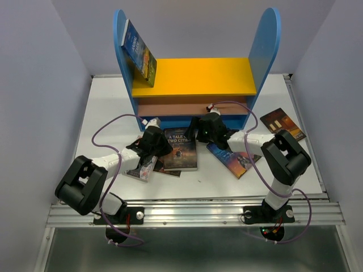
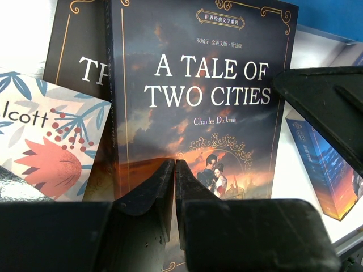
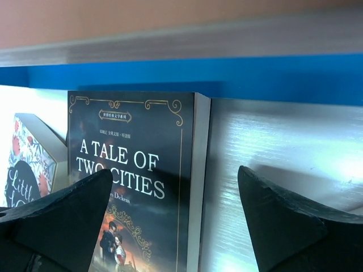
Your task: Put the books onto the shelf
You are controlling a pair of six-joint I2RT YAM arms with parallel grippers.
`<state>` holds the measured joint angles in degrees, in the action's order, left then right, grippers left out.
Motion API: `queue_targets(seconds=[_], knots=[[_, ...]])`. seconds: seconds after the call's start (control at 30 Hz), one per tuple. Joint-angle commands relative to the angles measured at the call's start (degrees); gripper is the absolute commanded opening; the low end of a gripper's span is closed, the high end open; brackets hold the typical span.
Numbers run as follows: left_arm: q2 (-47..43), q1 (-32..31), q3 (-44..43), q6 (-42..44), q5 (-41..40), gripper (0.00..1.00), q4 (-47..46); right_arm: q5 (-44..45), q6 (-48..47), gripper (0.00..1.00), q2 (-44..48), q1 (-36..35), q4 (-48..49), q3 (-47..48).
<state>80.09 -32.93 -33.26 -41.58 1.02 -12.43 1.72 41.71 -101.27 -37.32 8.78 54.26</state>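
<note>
You have a white table (image 1: 105, 107) with a ribbed metal rail (image 1: 193, 211) running along its near edge (silver, with several grooves). Plain pale walls (image 1: 39, 79) close it in on the left, back and right. Below the rail you see a grey panel (image 1: 187, 249).

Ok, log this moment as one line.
left claw shut over A Tale of Two Cities | right claw open beside its edge | one book leaning on shelf
</note>
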Motion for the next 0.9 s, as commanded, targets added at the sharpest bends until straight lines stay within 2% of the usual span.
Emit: queue_targets(seconds=[0.0, 0.4, 0.73, 0.87], knots=[[-0.02, -0.03, 1.0, 0.01, -1.28, 0.18, 3.11, -5.23, 5.05, 0.97, -3.84, -0.56, -15.9, -4.25], [-1.87, 0.06, 3.37, -1.13, -1.28, 0.17, 0.74, -8.83, 1.71, 0.96, 2.83, -2.76, -13.17, -6.8], [-2.4, -0.12, 4.6, -1.31, -1.28, 0.17, -0.76, -9.71, 2.49, 0.96, 0.11, -3.28, -10.19, -5.75], [-2.66, -0.12, 4.87, -1.31, -1.28, 0.17, -1.2, -9.89, 4.43, 0.93, -1.37, -3.28, -7.13, -5.22]])
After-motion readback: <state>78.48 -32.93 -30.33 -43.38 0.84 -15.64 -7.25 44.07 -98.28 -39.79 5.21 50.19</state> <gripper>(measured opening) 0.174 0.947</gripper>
